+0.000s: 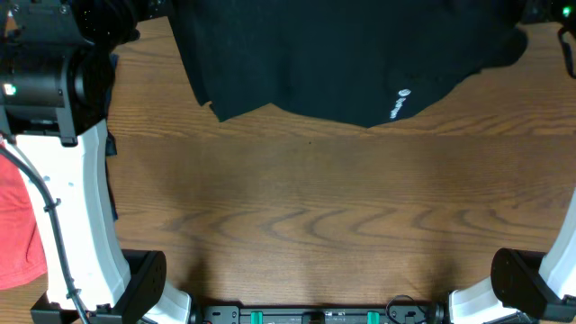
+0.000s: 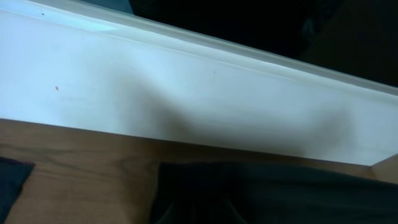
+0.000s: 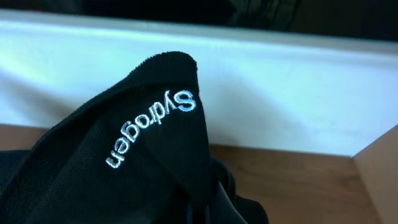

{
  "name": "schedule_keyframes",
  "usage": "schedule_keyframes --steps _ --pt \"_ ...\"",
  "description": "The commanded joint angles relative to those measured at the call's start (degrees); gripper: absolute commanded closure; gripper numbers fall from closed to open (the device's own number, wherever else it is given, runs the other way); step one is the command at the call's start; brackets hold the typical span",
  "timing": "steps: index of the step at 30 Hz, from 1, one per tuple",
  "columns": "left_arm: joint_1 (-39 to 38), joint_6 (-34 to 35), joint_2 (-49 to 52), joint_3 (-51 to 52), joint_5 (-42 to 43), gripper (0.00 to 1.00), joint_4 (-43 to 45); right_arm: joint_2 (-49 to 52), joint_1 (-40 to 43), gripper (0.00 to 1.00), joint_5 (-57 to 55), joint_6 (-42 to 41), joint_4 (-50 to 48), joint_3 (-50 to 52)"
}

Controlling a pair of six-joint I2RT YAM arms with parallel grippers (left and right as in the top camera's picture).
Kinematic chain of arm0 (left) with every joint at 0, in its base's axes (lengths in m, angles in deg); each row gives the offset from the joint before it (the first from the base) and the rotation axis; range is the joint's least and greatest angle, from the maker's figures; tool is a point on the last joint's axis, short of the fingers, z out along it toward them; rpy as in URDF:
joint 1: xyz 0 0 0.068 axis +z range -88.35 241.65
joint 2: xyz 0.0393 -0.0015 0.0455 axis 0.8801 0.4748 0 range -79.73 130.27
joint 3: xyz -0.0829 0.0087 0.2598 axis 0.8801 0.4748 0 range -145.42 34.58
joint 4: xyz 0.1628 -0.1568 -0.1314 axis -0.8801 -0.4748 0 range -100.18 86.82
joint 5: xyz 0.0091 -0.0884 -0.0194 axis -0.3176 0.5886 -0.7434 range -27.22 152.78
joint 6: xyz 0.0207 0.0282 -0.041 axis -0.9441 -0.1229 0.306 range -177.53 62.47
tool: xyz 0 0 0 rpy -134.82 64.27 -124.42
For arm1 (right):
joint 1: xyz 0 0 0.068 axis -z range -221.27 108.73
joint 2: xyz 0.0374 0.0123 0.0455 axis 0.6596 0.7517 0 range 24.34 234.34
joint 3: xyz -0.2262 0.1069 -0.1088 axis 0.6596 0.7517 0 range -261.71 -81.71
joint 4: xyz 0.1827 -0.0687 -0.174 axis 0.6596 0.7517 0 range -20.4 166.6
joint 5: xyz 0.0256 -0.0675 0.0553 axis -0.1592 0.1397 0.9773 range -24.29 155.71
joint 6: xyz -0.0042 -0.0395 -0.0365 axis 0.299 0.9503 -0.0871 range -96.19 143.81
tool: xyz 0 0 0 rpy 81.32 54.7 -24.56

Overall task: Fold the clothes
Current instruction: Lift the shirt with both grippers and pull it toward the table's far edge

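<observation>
A black shirt (image 1: 333,54) hangs between my grippers above the far side of the wooden table (image 1: 315,207), with a small white logo (image 1: 399,103) near its front hem. In the right wrist view a fold of the black shirt (image 3: 124,168) with white embroidered lettering (image 3: 152,127) rises out of my right gripper (image 3: 198,216), which is shut on it. In the left wrist view black cloth (image 2: 280,193) covers my left gripper (image 2: 199,214), whose fingers show only as faint outlines, shut in the fabric. An orange-red garment (image 1: 18,225) lies at the left edge. A navy piece (image 2: 11,180) shows at lower left.
A white board (image 2: 186,93) runs along the table's far edge and fills the back of both wrist views, as a white band (image 3: 280,93) on the right. The left arm's white column (image 1: 81,225) and the right arm's base (image 1: 531,279) stand at the near corners.
</observation>
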Motion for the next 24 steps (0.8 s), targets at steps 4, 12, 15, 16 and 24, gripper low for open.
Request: schedule_keyframes --steps 4,12,15,16,24 --pt "0.87 -2.1 -1.86 -1.27 -4.7 0.94 0.59 -1.16 1.88 0.99 -3.48 0.55 1.57 -6.32" --pt "0.92 -3.69 -2.4 -1.25 -12.59 0.94 0.42 -0.61 2.25 0.99 -5.4 -0.22 7.61 -8.09" --pt "0.92 -3.28 -1.33 -1.25 -11.39 0.94 -4.33 0.2 2.29 0.99 -5.38 -1.75 12.79 -8.07" --pt "0.92 -3.08 -1.03 -1.25 -10.78 0.94 -5.66 0.46 2.32 0.99 -5.38 -2.36 14.16 -8.07" --pt "0.76 -1.95 -0.66 -1.16 -5.51 0.94 -9.6 1.22 2.1 0.99 -2.08 -5.2 20.68 -8.07"
